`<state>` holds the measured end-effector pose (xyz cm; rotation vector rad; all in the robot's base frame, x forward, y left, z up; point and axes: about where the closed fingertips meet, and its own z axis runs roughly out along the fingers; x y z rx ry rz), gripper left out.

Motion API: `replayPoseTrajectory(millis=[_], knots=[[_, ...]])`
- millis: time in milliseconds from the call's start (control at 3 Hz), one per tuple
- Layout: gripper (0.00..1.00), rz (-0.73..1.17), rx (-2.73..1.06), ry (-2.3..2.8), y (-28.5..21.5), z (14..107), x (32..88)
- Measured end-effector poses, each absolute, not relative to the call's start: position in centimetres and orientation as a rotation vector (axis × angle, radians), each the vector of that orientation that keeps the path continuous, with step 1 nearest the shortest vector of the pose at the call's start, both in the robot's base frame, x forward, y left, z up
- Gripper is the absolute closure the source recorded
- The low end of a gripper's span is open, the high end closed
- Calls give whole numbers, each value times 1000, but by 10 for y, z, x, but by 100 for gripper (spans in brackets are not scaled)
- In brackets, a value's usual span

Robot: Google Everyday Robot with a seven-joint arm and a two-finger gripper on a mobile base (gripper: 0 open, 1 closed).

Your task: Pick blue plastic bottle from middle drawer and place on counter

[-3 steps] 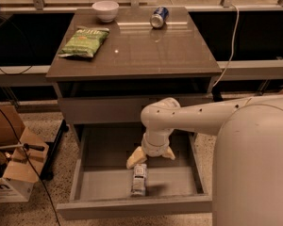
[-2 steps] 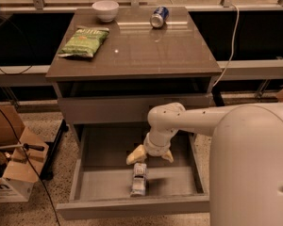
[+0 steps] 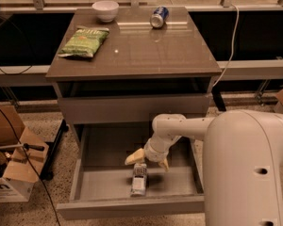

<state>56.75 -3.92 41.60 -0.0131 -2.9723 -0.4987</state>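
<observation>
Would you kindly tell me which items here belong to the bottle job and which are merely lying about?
Job: blue plastic bottle lying in the open middle drawer; counter; gripper, open, just above the bottle.
Lying about: green chip bag, white bowl and blue can on the counter; cardboard box on the floor.

Blue plastic bottle (image 3: 139, 179): lies on its side on the floor of the middle drawer (image 3: 132, 206), near the front wall, long axis front to back. Drawer stands open, grey, deep. Counter (image 3: 146, 51) above, glossy grey-brown. Gripper (image 3: 149, 161) just over the bottle's rear end, fingers spread.
</observation>
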Motion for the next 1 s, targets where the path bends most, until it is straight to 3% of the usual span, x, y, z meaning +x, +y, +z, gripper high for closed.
replayPoseTrajectory(millis=[333, 1000], knots=[[0, -529, -89, -2880, -29, 384, 557], [42, -514, -180, -2780, -23, 360, 545]])
